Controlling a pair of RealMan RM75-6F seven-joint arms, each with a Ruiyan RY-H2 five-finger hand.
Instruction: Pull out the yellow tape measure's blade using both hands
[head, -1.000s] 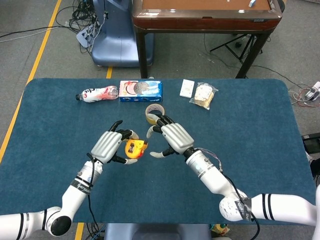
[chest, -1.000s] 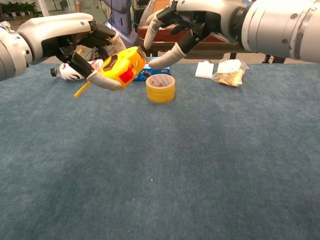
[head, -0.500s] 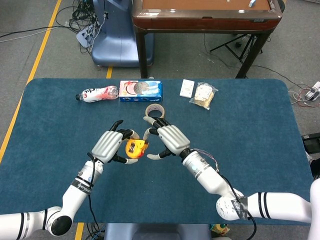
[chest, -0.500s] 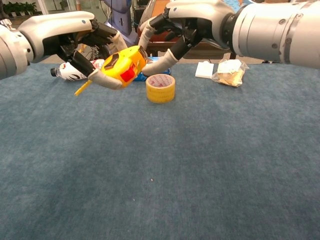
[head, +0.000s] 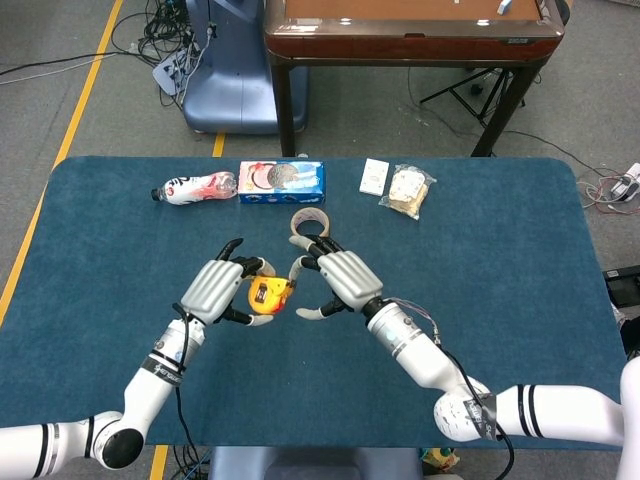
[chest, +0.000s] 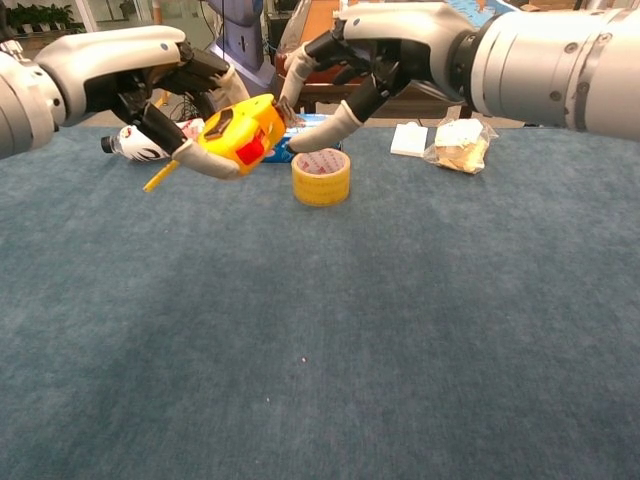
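Note:
My left hand (head: 215, 290) (chest: 150, 85) holds the yellow tape measure (head: 268, 293) (chest: 240, 130) well above the blue table (head: 500, 300), gripping its case from behind and below. A yellow strap hangs from the case's left side. My right hand (head: 345, 278) (chest: 370, 60) is just right of it, fingers spread, with a fingertip (chest: 285, 104) at the case's front end and the thumb below, apart from it. No pulled-out blade shows between the hands.
A roll of yellow tape (head: 310, 222) (chest: 321, 176) lies just behind the hands. Along the far edge are a plastic bottle (head: 193, 188), a blue cookie box (head: 281, 182), a small white box (head: 374, 177) and a bagged snack (head: 408, 190).
My right hand has closed in leftward on the tape measure's front end, then eased slightly back. The left hand and the case have barely moved.

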